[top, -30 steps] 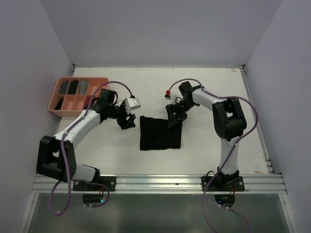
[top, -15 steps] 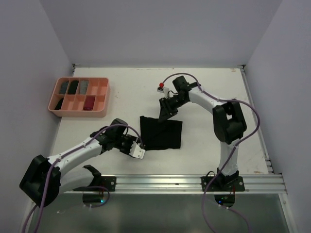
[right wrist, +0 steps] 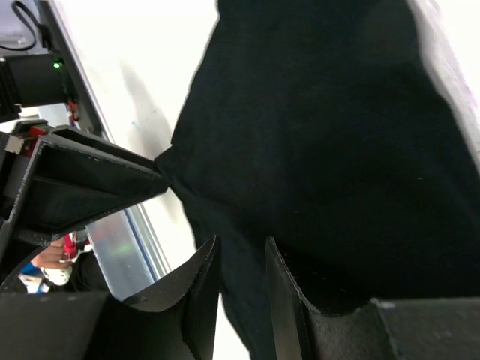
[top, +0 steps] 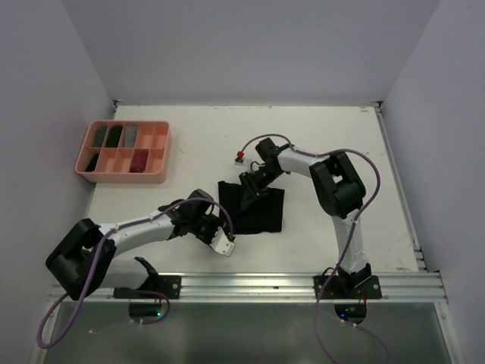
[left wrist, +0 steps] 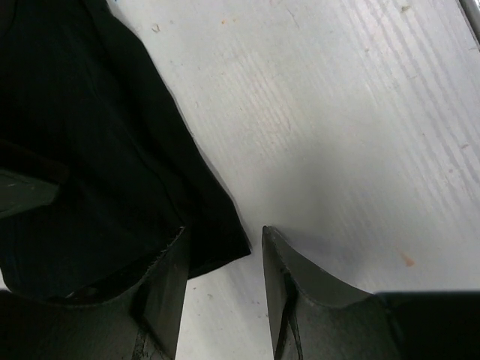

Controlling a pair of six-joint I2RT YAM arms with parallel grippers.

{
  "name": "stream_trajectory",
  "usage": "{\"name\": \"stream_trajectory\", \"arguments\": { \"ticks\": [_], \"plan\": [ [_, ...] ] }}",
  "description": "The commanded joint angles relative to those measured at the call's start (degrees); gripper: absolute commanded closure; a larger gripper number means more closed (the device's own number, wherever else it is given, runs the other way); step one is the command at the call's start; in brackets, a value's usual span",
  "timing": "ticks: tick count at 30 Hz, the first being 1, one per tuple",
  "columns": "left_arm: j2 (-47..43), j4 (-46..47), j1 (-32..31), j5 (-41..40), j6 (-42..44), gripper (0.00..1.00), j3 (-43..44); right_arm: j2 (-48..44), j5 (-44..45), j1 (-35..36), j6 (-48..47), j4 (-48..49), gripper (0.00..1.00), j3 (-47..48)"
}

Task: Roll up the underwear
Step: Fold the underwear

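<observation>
A: What sits on the tabletop (top: 197,136)?
B: Two arms at its near edge, a pink tray (top: 121,176) at the far left, and black underwear (top: 261,212) spread flat near the middle, well apart from the tray.
A: How does the left arm (top: 136,227) lie?
B: Low and long. From its base at the near left it stretches rightward, close over the tabletop, and ends at the underwear's near left corner.
A: And the right arm (top: 333,178)?
B: Its lower part stands up from the near right base to a high elbow. From there the forearm reaches left and slopes down onto the underwear's far edge, near its middle.
A: Anything in the tray?
B: Small dark items (top: 114,136) in several compartments, one dark red; too small to name.
A: The left fingers (left wrist: 225,231)?
B: Part open. From the wrist, the cloth's corner pokes into the gap between them and lies against one finger, while bare tabletop shows between the cloth and the other. Nothing is clamped.
A: The right fingers (right wrist: 241,241)?
B: Drawn close, leaving a narrow slit, and black cloth shows in that slit beside some bare tabletop; they are not pinched on it. The rest of the underwear spreads away beyond the tips, creased toward the fingers.
</observation>
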Motion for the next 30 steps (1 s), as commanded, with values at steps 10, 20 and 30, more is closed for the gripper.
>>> {"name": "stream_trajectory", "arguments": {
  "ticks": [10, 20, 30],
  "plan": [
    [3.71, 2.64, -0.32, -1.66, -1.12, 0.68, -0.32, 3.68, -0.87, 0.83, -4.02, -0.28, 0.67, -1.17],
    [0.38, -7.56, -0.41, 2.91, -1.99, 0.99, 1.88, -2.82, 0.00, 0.83, -6.40, -4.33, 0.66, 6.03],
    [1.34, -11.79, -0.32, 6.86, -7.34, 1.00, 5.74, 2.18, 0.80, 1.18, -7.27, -4.24, 0.66, 7.81]
  ]
}}
